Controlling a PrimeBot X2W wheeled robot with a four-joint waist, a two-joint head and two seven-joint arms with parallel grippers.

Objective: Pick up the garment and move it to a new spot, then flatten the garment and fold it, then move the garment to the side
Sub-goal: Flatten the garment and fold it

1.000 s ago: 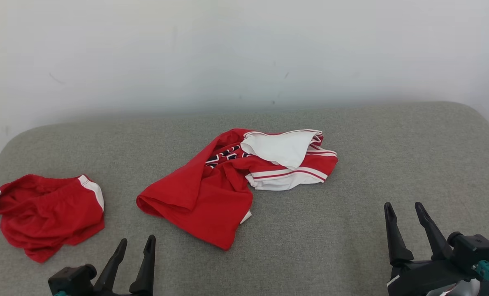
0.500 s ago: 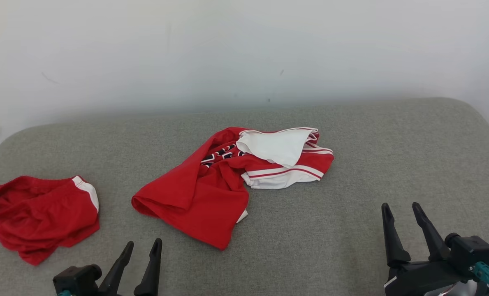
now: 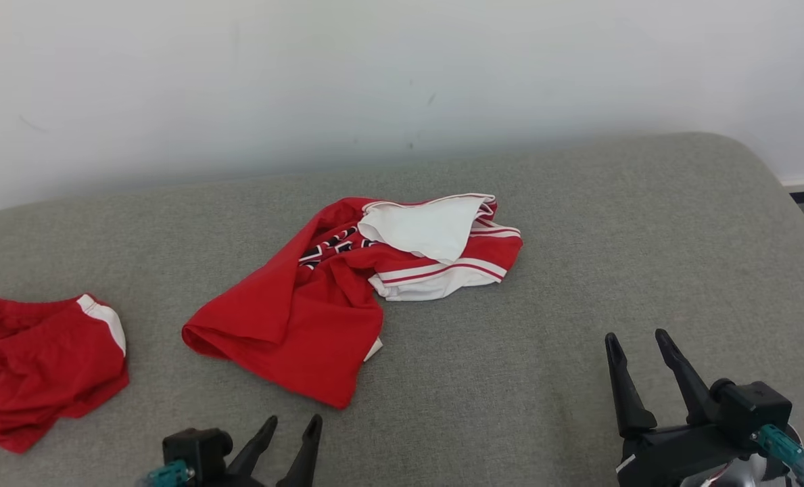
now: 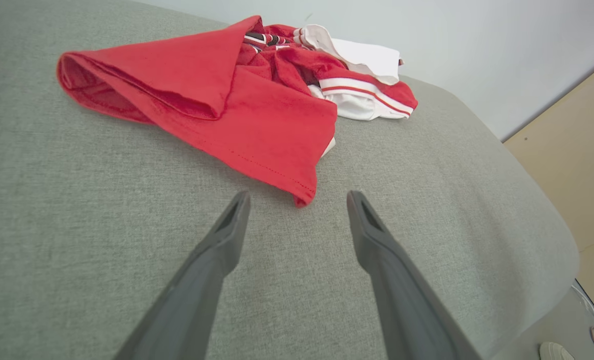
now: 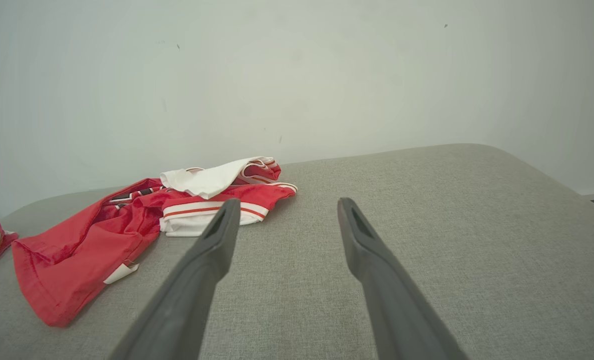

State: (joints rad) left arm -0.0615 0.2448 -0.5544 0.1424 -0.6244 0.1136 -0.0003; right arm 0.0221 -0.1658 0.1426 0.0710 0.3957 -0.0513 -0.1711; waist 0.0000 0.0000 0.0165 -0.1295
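Observation:
A red garment with white panels and striped trim lies crumpled in the middle of the grey padded surface. In the left wrist view its near red corner rests just beyond my fingertips. My left gripper is open at the bottom edge, a little short of that corner, with nothing between its fingers. My right gripper stands open at the lower right, well off to the garment's right, and is empty. The right wrist view has the garment to the left of my fingers.
Red shorts with a white side panel lie bunched at the left edge of the surface. A pale wall stands behind it. The surface's rounded right end drops to a tan floor.
The head view has swung right, so everything has shifted left in it. My left gripper has moved right, closer to the garment's near corner. Both grippers stay open.

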